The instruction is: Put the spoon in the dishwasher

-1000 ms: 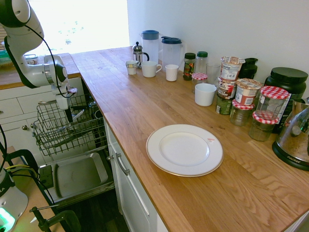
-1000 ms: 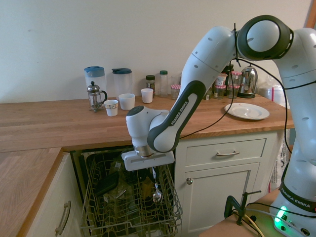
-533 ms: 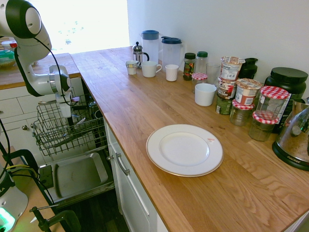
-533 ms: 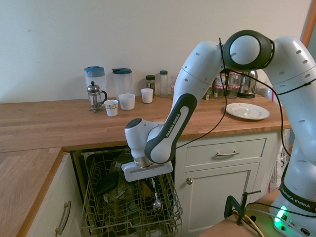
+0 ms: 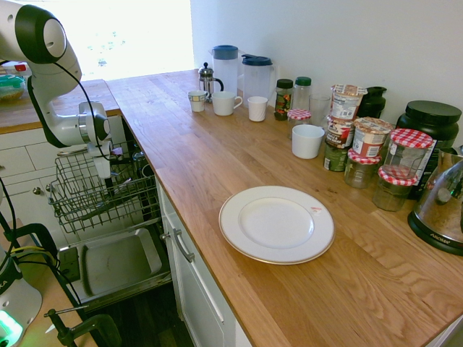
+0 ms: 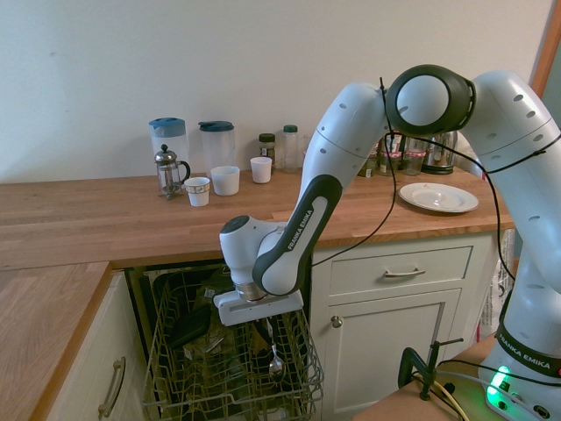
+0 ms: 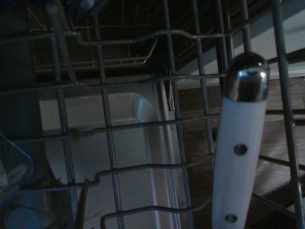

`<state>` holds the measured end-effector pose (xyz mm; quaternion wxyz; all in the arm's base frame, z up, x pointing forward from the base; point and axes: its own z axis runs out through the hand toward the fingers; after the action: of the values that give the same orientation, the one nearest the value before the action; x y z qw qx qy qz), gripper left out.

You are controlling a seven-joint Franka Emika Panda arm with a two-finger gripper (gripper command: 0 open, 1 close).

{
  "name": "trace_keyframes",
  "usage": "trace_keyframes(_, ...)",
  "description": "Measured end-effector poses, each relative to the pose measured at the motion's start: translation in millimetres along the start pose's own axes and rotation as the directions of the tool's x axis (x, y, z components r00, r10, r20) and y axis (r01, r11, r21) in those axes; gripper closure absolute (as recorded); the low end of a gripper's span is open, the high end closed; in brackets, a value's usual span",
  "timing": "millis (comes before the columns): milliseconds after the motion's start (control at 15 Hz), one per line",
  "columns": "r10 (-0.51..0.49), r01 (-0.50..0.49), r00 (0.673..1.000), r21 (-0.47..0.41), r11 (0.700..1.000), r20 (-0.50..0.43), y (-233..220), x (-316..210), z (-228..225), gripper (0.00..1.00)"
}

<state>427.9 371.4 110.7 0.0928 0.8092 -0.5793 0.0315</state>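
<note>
Jaws closed on the spoon (image 6: 275,354), which hangs bowl-down from the gripper (image 6: 267,323) inside the wire rack (image 6: 230,368) of the open dishwasher (image 5: 116,260). Whether its bowl touches the wires is hard to tell. The wrist view shows a white riveted handle (image 7: 238,157), apparently the spoon's.

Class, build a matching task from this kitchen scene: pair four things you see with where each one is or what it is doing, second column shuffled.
Things:
1. spoon
2. white plate
3. gripper
4. wire rack

Places or states:
A. pulled out over the open dishwasher door
B. alone on the wooden countertop, empty
C. hanging bowl-down inside the rack
D. shut on the spoon's handle, pointing down

Pairs: 1-C, 2-B, 3-D, 4-A
</note>
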Motion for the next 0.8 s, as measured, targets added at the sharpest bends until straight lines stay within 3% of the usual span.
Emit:
trace_keyframes(467,-0.003,0.003,1.000,0.013,1.000,-0.004,0.1,-1.7,-0.4,0.00)
trace_keyframes(800,0.045,-0.042,0.998,0.078,0.996,-0.032,24.2,3.9,-57.9,0.00)
